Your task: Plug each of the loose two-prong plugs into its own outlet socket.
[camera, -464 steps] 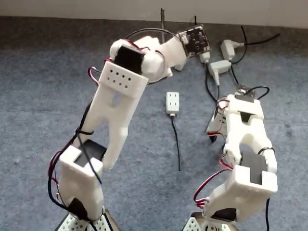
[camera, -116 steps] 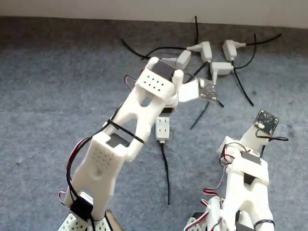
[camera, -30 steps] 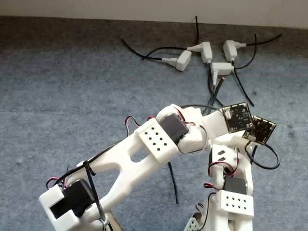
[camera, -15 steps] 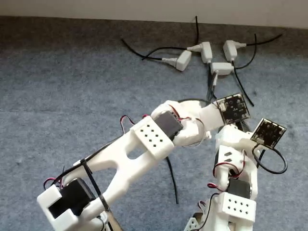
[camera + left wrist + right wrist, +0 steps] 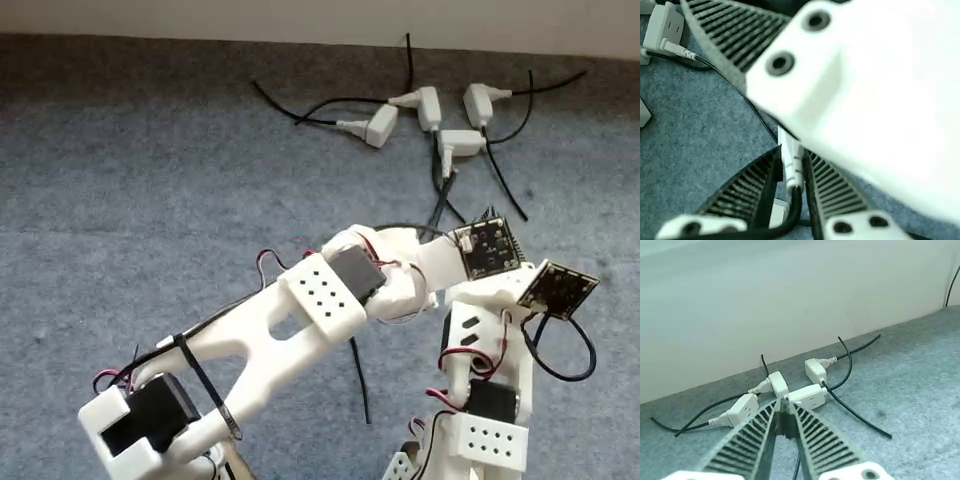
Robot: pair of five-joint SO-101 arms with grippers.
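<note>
**High view:** the left arm [image 5: 300,320] spans from lower left to centre right, ending beside the right arm [image 5: 485,400]. Four outlet sockets [image 5: 428,105] lie on the carpet [image 5: 130,200] at upper centre.

**Left wrist view:** at lower centre, the left gripper [image 5: 791,156] is clamped on a white connector [image 5: 791,167] with a black cord.

**Right wrist view:** at lower centre, the right gripper [image 5: 784,409] has its fingers almost together; whether it holds anything cannot be told. The outlet sockets sit mid-frame, before the wall [image 5: 790,290].

Four outlet sockets [image 5: 461,143] lie clustered; both arms [image 5: 300,320] seem to touch.
</note>
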